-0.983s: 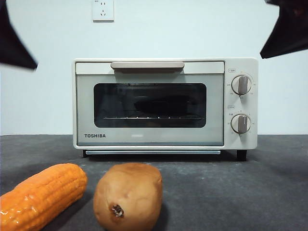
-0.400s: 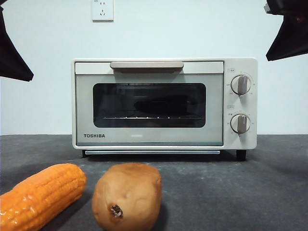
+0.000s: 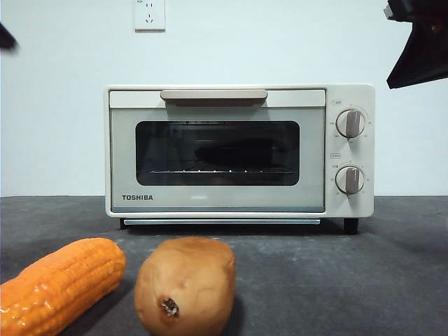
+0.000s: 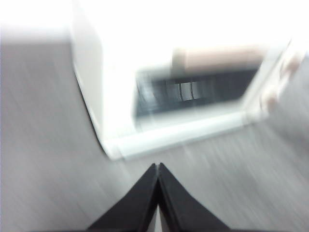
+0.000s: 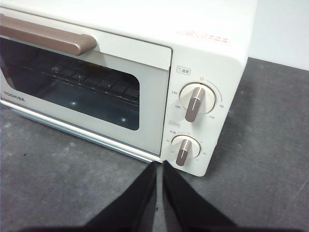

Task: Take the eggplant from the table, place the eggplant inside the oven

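Note:
The cream oven (image 3: 238,150) stands on the dark grey table (image 3: 336,280) with its door closed. Behind its dark glass a long dark shape lies on the rack, the eggplant (image 3: 238,152); its colour does not show through the window. My left gripper (image 4: 158,165) is shut on nothing and hangs over the table in front of the oven's (image 4: 120,96) left corner, in a blurred picture. Near the two knobs (image 5: 192,102), my right gripper (image 5: 159,163) is also shut and empty, a little in front of the oven (image 5: 145,63).
An orange corn cob (image 3: 59,283) and a brown potato (image 3: 185,283) lie near the table's front edge at the left. Black arm tips show at the top right (image 3: 420,42) and barely at the top left (image 3: 5,36).
The black arm tip at the upper left has drawn back almost out of the front view. The one at the upper right barely moved. The oven stays closed.

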